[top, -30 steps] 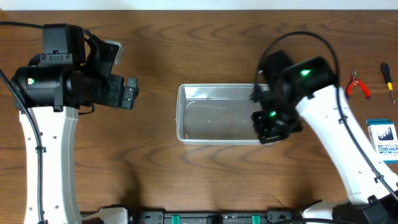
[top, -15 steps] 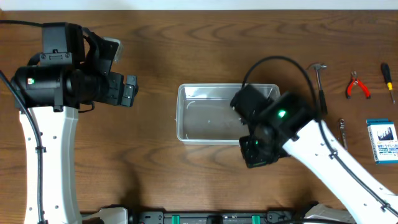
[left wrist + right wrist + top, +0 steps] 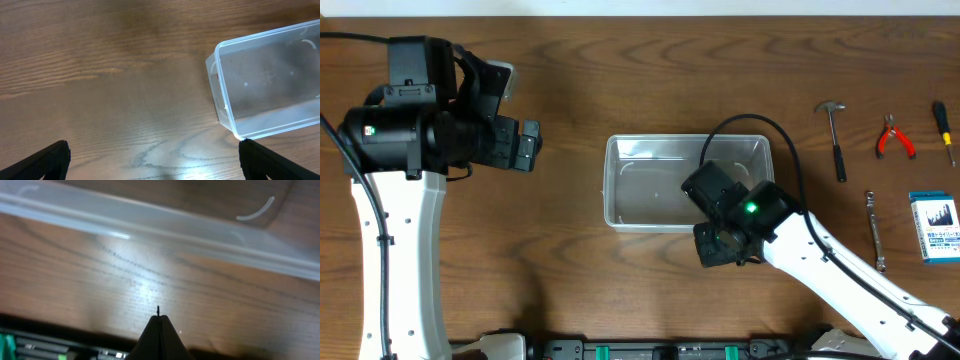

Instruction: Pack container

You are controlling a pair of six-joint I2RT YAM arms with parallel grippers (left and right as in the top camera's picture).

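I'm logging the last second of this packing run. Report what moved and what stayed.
The right hand, shut and empty, swung off the right end of the container toward the near table edge and now sits just outside its front wall. Nothing was grasped or released. The container, left hand, pliers and screwdriver stayed put.

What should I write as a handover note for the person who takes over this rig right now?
Left end effector: open, empty, above the table left of the container.
Right end effector: shut, holding nothing, low beside the container's front wall, outside it.
The container is empty, mid-table.
The hammer, pliers, screwdriver, wrench and blue-and-white box lie on the table to its right.
Done: nothing packed yet. Left: pick up each item and place it inside.
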